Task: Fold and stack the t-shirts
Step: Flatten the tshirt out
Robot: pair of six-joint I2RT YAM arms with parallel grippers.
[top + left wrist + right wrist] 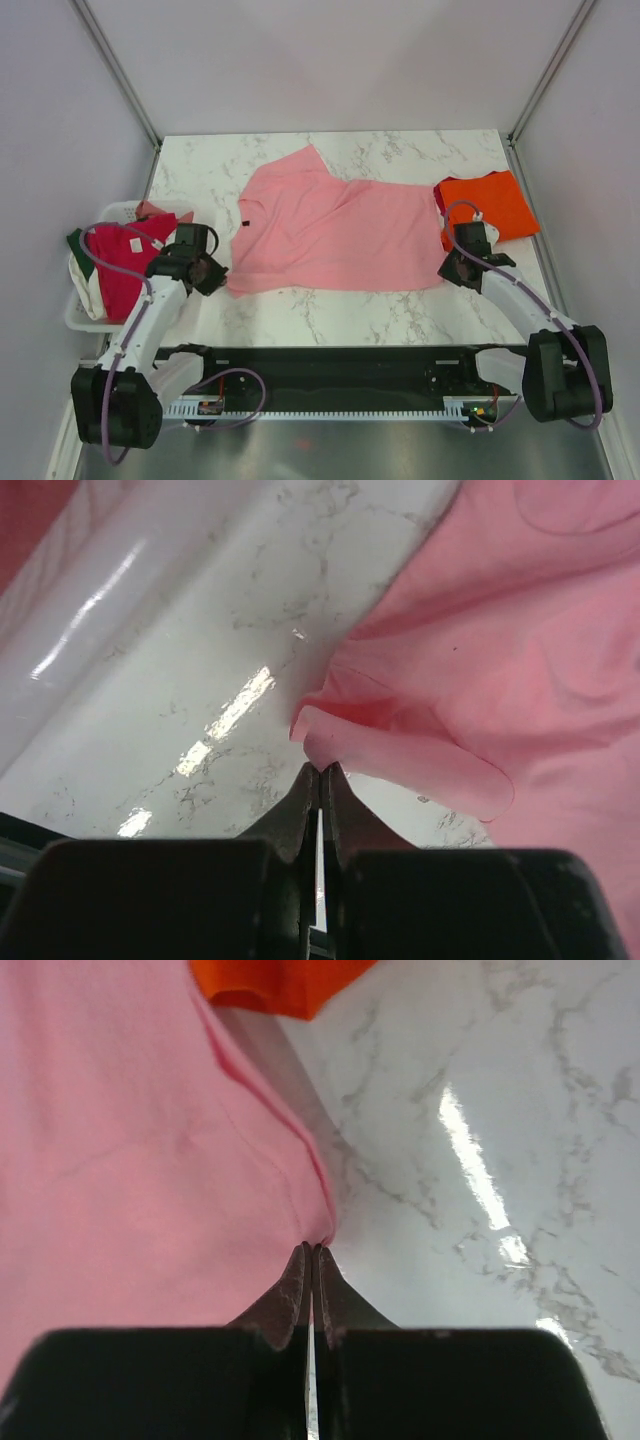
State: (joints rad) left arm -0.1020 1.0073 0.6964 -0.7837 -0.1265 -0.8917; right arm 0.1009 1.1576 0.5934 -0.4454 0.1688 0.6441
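The worktop (330, 312) is white marble veined with grey. The light pink t-shirt (340, 235) is plain, like the bright orange t-shirt (495, 200). The basket (118, 209) is white, holding a crimson-red t-shirt (125, 265), dark green cloth (76, 240) and cream cloth (88, 290).

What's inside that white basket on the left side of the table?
A crimson-red t-shirt lies on top, with dark green cloth and cream cloth at its edge. Whatever sits beneath them in the white basket is covered.

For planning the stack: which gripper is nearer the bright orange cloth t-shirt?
Right. The right gripper pinches the light pink cloth t-shirt just beside the bright orange cloth t-shirt; the left gripper pinches the pink shirt's opposite corner.
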